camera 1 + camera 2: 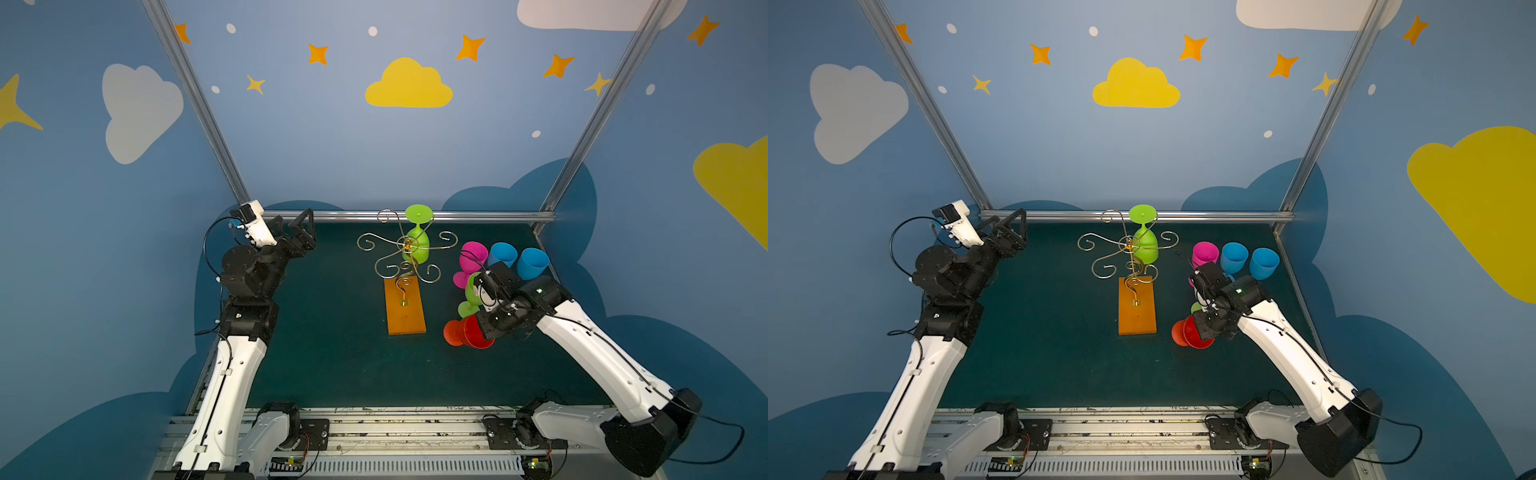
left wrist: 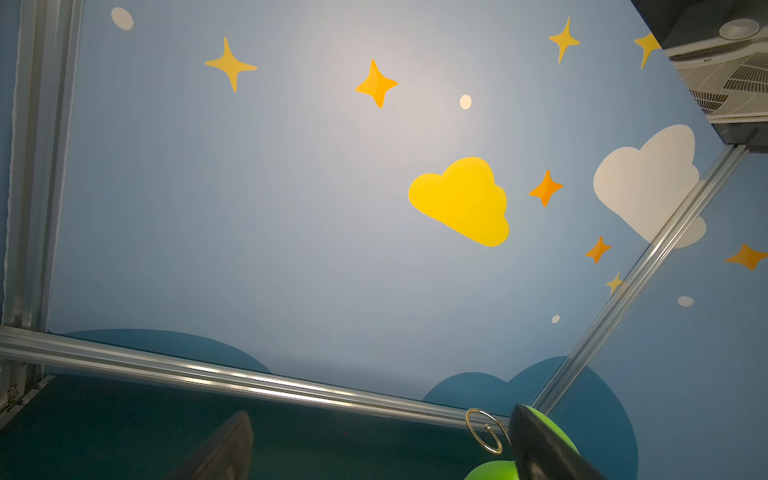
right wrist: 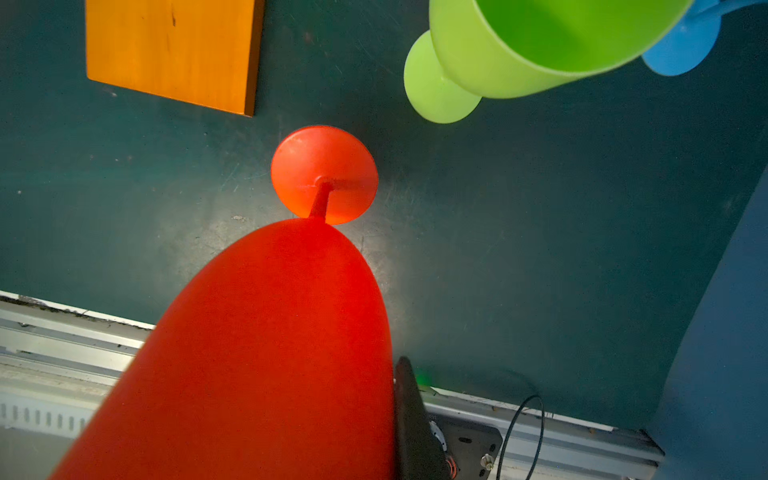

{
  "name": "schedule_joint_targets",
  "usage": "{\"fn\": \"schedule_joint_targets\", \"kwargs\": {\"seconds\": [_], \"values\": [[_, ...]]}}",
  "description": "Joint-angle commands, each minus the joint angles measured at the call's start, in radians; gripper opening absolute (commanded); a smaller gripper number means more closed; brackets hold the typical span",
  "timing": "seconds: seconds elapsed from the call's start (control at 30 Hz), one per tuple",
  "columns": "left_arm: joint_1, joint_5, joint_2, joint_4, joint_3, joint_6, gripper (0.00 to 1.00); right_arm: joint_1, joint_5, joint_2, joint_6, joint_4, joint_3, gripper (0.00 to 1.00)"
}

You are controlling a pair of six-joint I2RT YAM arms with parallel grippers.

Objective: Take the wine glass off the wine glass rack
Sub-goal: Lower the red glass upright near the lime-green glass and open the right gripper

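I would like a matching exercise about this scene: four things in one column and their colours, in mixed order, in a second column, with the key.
Things:
1 rack's base
2 upside-down glass
3 glass lowest in both top views
4 two glasses farthest right

Colours:
a red
b blue
c orange
d green

Pairs: 1-c; 2-d; 3-a; 4-b

Bare mat [image 1: 332, 353] left of rack [image 1: 405, 309], glasses [image 1: 533, 263] right.

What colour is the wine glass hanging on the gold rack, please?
Lime green. The wine glass hangs upside down on the rack, clearest in a top view.
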Motion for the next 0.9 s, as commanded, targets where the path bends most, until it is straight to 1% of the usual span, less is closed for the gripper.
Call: {"fn": "schedule_joint_targets", "kwargs": {"seconds": [0.0, 0.13, 0.27, 0.67, 0.77, 0.87], "values": [[0.003, 0.001, 0.003, -0.007, -0.001, 0.016, 0.95, -0.001, -0.003, 0.038, 0.061, -0.008, 0.01, 0.0], [0.004, 0.002, 0.007, -0.004, -0.003, 0.016, 0.95, 0.001, 0.016, 0.111, 0.096, -0.046, 0.039, 0.0], [0.004, 0.002, 0.007, -0.001, -0.008, 0.018, 0.95, 0.003, 0.01, 0.179, 0.105, -0.074, 0.071, 0.0], [0.004, 0.0, 0.013, -0.003, -0.006, 0.022, 0.95, 0.003, -0.015, 0.21, 0.104, -0.006, 0.076, 0.0], [0.004, 0.0, 0.013, -0.003, -0.006, 0.025, 0.95, 0.003, -0.015, 0.216, 0.102, 0.001, 0.079, 0.03], [0.004, -0.002, 0.014, -0.003, -0.006, 0.027, 0.96, 0.003, -0.025, 0.207, 0.098, 0.005, 0.087, 0.09]]}}
